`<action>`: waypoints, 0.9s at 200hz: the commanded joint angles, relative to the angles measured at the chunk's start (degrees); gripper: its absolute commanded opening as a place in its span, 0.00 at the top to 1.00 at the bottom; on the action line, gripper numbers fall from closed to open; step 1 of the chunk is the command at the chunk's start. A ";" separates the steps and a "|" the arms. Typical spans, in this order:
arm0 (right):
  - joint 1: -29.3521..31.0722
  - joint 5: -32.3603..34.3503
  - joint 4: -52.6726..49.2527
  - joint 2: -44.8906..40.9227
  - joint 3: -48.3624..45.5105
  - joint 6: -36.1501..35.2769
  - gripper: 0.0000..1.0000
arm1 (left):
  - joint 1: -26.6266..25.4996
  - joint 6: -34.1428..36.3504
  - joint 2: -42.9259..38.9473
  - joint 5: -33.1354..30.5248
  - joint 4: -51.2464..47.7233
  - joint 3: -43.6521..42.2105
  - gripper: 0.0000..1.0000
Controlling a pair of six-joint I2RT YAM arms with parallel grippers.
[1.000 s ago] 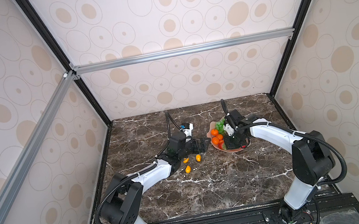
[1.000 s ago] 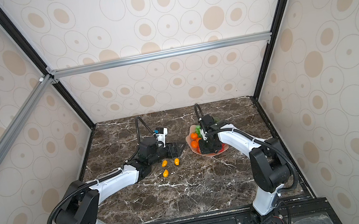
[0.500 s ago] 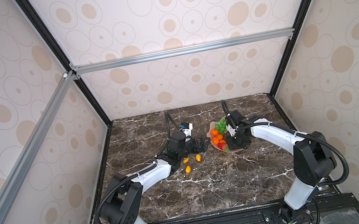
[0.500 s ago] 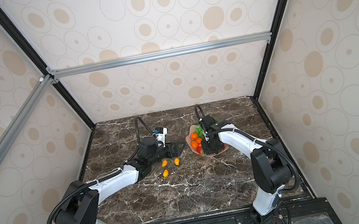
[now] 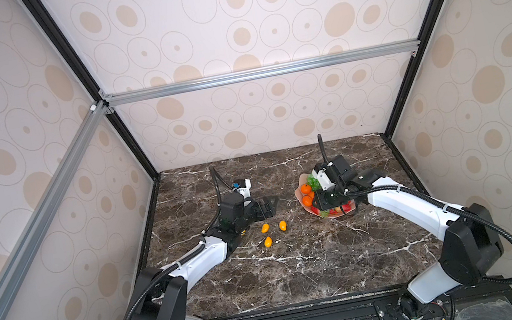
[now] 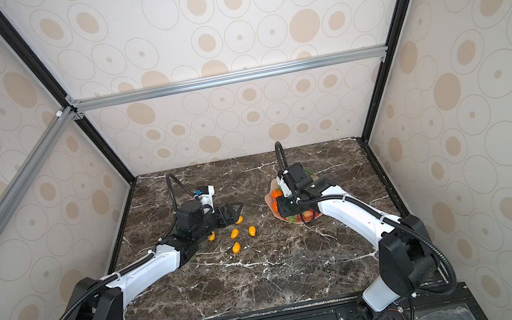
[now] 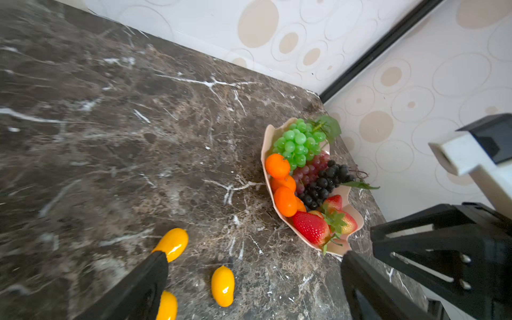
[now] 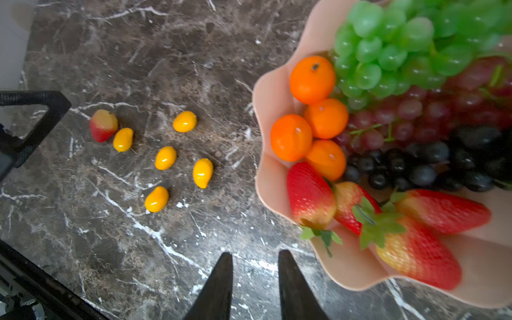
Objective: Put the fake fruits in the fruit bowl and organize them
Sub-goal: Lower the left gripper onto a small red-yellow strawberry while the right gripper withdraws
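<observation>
Right fingers (image 8: 219,285) narrowly apart, empty, over the counter (image 8: 110,249) just beside the fruit bowl (image 8: 273,91). Bowl grouped by kind: tangerines (image 8: 311,80), grapes (image 8: 388,50), strawberries (image 8: 310,191), all glossy. Five kumquats (image 8: 165,158) and a loose strawberry (image 8: 103,125) remain outside. Left fingers (image 7: 144,282) spread wide, empty, above them, probably the next pick.

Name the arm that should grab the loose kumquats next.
Left. The left end effector hangs wide open right beside the kumquats and the stray strawberry. The right end effector sits at the fruit bowl rim, farther from them.
</observation>
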 commanded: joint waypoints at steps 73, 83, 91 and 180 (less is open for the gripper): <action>9.36 -2.22 22.94 -0.87 -3.28 6.44 0.66 | 4.75 16.05 -1.09 -21.88 -33.56 12.17 0.02; 9.30 -3.70 29.30 -1.43 -6.15 8.61 0.64 | 4.79 17.70 0.66 -22.57 -35.99 14.37 0.04; 9.38 -4.99 33.84 -1.46 -7.94 10.11 0.63 | 4.75 18.89 1.89 -23.14 -37.74 15.79 0.07; 9.24 -11.96 40.56 -6.68 -13.44 5.41 0.39 | 4.96 27.81 18.02 -27.13 -51.76 28.01 0.47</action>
